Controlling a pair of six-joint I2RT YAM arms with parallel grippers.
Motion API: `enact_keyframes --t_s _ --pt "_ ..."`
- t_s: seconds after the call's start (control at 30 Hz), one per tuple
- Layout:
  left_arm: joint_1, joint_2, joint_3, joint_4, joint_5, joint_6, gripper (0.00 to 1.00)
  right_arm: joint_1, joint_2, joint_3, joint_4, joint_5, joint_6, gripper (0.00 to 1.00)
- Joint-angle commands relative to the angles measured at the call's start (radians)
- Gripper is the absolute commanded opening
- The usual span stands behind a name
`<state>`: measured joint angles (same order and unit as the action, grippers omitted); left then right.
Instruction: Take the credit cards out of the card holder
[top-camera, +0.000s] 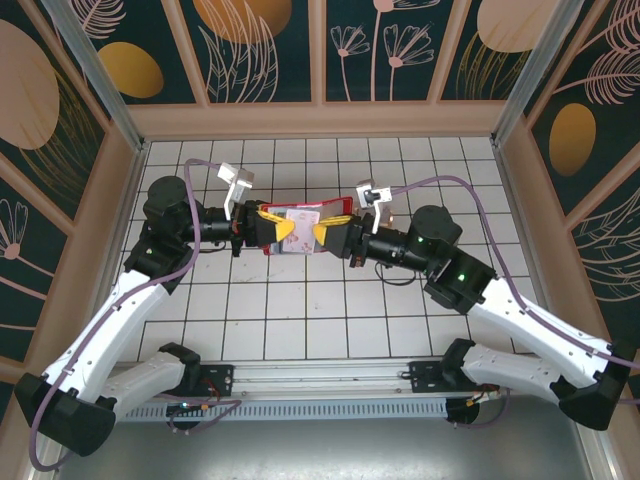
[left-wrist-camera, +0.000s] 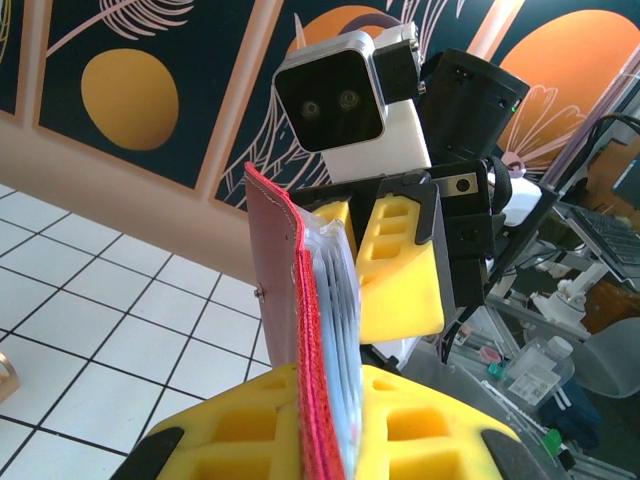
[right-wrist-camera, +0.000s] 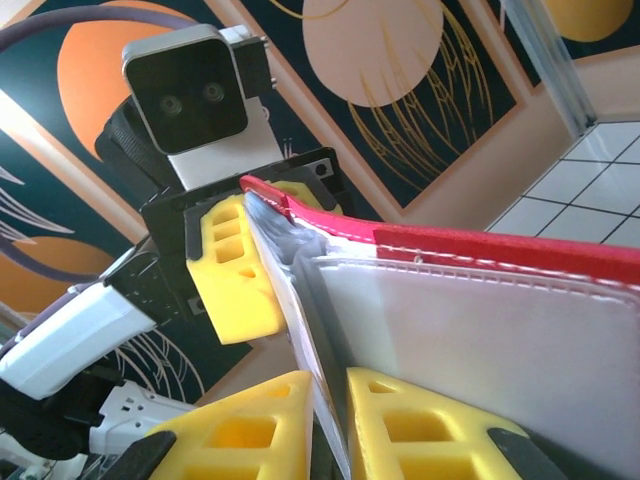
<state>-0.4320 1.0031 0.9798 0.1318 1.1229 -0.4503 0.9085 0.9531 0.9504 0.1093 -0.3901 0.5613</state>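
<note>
Left arm (top-camera: 110, 320): rises from its base at the near edge of the table and reaches in towards the middle.
Right arm (top-camera: 520, 320): comes from the other near corner and bends in to meet the left arm.
Table (top-camera: 300, 330): white tiles with dark grid lines; both grippers are above its middle.
Left gripper (top-camera: 268, 228): its yellow fingers (left-wrist-camera: 240, 430) are pressed together on the near end of the wallet, one on each side of the red cover.
Right gripper (top-camera: 328, 234): its yellow fingers (right-wrist-camera: 250, 435) stand almost together, with a thin grey leaf from inside the wallet running down between them. I cannot tell whether that leaf is a pocket or a card.
Wallet (top-camera: 310, 212): red, held off the table between the two grippers, which face each other. In the left wrist view it stands on edge with the red cover to the left and the grey see-through pockets fanned out to the right. In the right wrist view the red cover runs along the top over a pale stitched leaf.
Cards (top-camera: 300, 222): a pale patterned rectangle shows face up in the wallet, between the two grippers. Its edges can be made out.
Walls (top-camera: 260, 40): dark panels with orange discs and pale leaf drawings, behind a tan frame.
</note>
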Motion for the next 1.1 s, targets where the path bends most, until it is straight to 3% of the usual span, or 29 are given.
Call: enact_keyframes --t_s 0.0,0.3,0.93,1.07 --pt "0.003 -0.012 -0.001 0.058 0.032 -0.009 0.0 -0.008 0.009 0.041 0.061 -0.046 0.01 0.14" --pt "0.003 -0.013 -0.002 0.042 0.024 0.008 0.0 -0.008 -0.021 0.029 0.025 -0.045 -0.013 0.0" --pt "0.002 -0.013 -0.001 0.043 0.037 0.004 0.02 -0.047 -0.105 0.012 -0.058 -0.03 -0.035 0.0" --pt "0.004 -0.011 -0.002 0.051 0.03 -0.007 0.0 -0.048 -0.083 0.018 -0.06 -0.057 -0.035 0.11"
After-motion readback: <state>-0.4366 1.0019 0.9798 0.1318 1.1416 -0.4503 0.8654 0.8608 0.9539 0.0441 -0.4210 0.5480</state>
